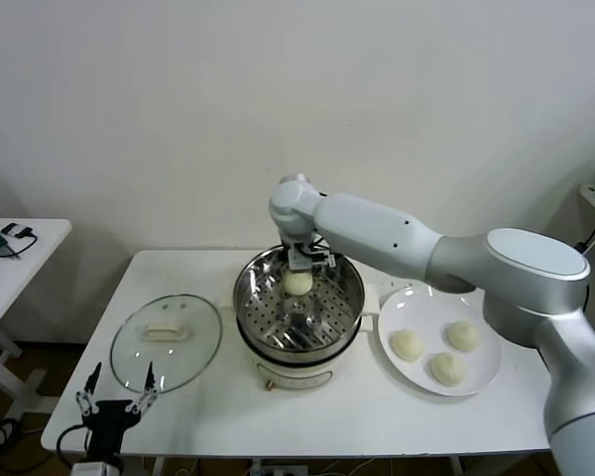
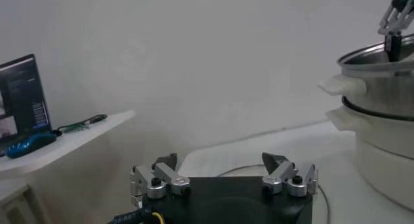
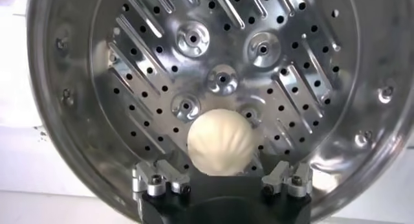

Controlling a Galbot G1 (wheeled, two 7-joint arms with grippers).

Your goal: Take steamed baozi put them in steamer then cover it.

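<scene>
Fingers (image 3: 291, 177) spread beside baozi (image 3: 220, 143) on steamer (image 3: 65, 83) tray, head view hides gap

My right arm reaches from the right side across and inward, elbow bent, its wrist turned straight down. The right claw (image 1: 297, 272) hangs at the end of it; in the right wrist view its fingers (image 3: 155, 179) stand spread wide with a bun sitting between them. My left arm is parked low at the near left. The left claw (image 1: 117, 394) points level and forward there, and its fingers (image 2: 154, 179) are spread apart, holding nothing.
</scene>
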